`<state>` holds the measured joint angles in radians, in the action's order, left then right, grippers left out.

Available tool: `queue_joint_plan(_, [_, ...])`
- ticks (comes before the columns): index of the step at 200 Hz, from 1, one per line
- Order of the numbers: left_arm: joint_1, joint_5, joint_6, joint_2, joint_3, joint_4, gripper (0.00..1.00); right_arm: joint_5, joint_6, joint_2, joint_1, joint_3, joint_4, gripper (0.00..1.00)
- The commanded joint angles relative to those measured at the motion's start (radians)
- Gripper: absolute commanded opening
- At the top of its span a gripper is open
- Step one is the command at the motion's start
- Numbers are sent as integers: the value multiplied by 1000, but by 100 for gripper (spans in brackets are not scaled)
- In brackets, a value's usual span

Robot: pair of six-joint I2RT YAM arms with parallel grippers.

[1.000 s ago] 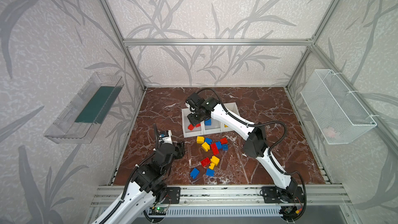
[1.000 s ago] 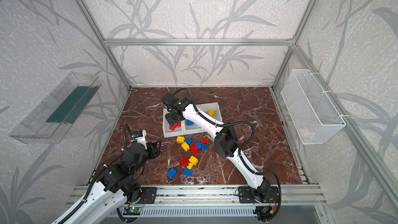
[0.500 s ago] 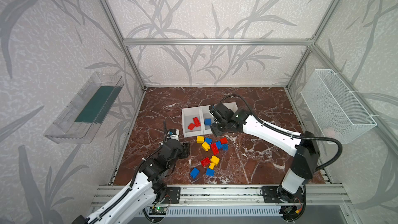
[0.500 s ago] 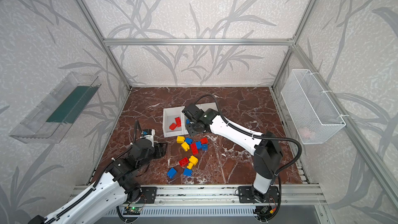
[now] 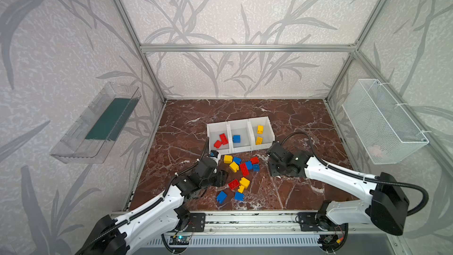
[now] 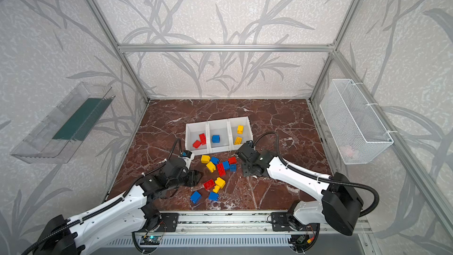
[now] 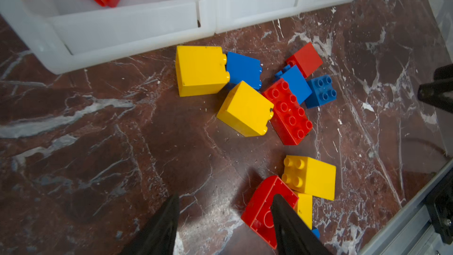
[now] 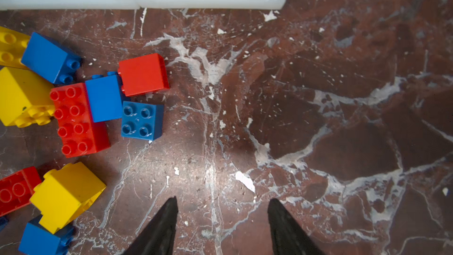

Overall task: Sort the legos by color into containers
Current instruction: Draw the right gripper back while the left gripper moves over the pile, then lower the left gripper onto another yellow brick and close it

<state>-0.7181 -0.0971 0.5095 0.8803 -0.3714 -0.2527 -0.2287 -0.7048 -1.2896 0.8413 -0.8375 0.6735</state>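
A: what do we have in the bins [image 5: 249, 132]?
B: three white ones in a row mid-desk [image 5: 186, 128]. We see two reds [image 5: 223, 139] in the left one, one blue [image 5: 236, 138] in the middle, two yellows [image 5: 260, 129] in the right.
A: loose ones?
B: mixed pile [image 5: 244, 169] on the desk just in front of the bins; a few more lie nearer the front edge.
A: left tool [image 7: 225, 198]?
B: fingers apart, nothing between. One tip overlaps an upturned red brick [image 7: 259, 202] in our wrist view; we can't tell if it touches.
A: right tool [image 8: 221, 201]?
B: apart too, empty, over bare desk just right of the pile.
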Motion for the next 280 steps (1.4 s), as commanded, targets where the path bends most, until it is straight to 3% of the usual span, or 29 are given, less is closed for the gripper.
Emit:
queue_joint_plan(1, [-47, -20, -63, 46, -39, 16, 63, -71, -74, 61, -5, 30, -6, 61])
queue_joint_plan(36, [-119, -7, -147, 164, -98, -8, 65, -93, -101, 132, -16, 78, -1, 61])
queue_joint_plan(92, [-151, -26, -226, 277, -196, 3, 66, -87, -125, 164, -20, 127, -14, 61])
queue_joint_plan(135, [-211, -76, -225, 397, -258, 25, 66, -88, -121, 163, -22, 127, -17, 62])
queue_joint_plan(242, [-289, -23, -211, 622, -392, -33, 72, -90, -142, 219, -27, 160, -5, 63])
queue_joint_plan(280, [-295, -17, -212, 654, -416, -58, 59, -92, -147, 231, -27, 166, -2, 63])
